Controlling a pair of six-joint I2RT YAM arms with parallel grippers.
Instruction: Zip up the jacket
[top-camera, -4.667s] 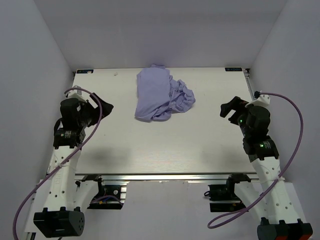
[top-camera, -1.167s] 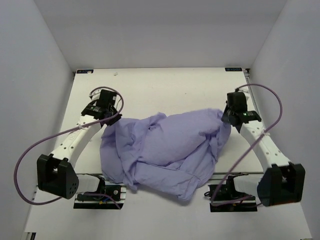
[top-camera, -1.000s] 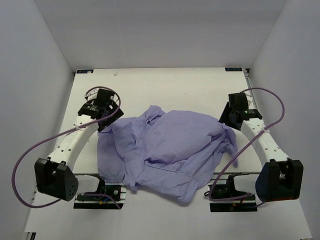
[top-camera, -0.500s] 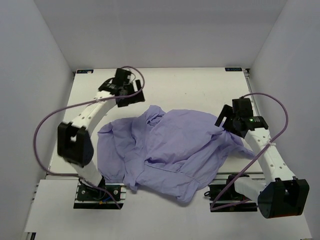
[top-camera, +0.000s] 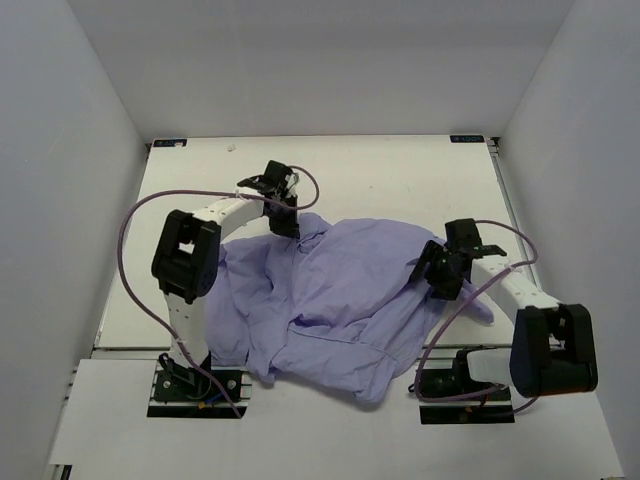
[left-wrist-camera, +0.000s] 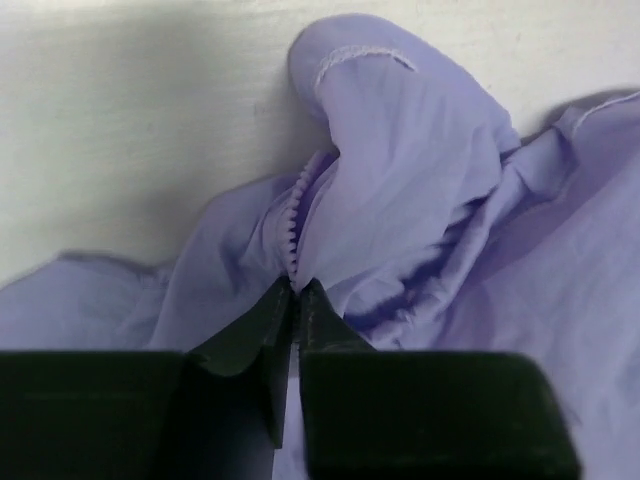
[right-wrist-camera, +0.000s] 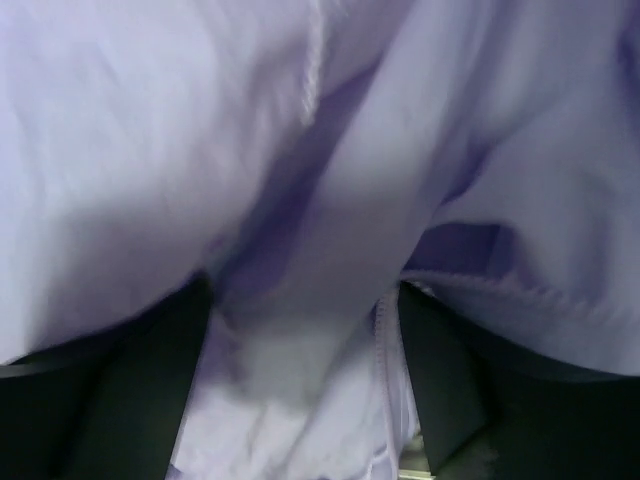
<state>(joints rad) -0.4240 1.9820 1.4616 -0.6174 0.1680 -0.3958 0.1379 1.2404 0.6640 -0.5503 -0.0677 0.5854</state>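
The lavender jacket (top-camera: 340, 290) lies crumpled across the near half of the table, its lower part hanging over the front edge. My left gripper (top-camera: 290, 222) is at its far left corner. In the left wrist view the left gripper (left-wrist-camera: 295, 285) is shut on a raised fold of the jacket (left-wrist-camera: 420, 180), right at the row of zipper teeth (left-wrist-camera: 292, 215). My right gripper (top-camera: 428, 272) presses into the garment's right side. Its jaws (right-wrist-camera: 300, 300) stand wide, with bunched jacket fabric (right-wrist-camera: 300, 150) and a zipper edge (right-wrist-camera: 383, 340) between them.
The white table (top-camera: 400, 170) shows bare behind the jacket. White walls close in the back and both sides. The arms' cables (top-camera: 140, 215) loop above the table at left and right.
The left arm has swung from the table's back left to the jacket's far corner and shut on the zipper edge. The right gripper has moved left and down into the jacket's right side.
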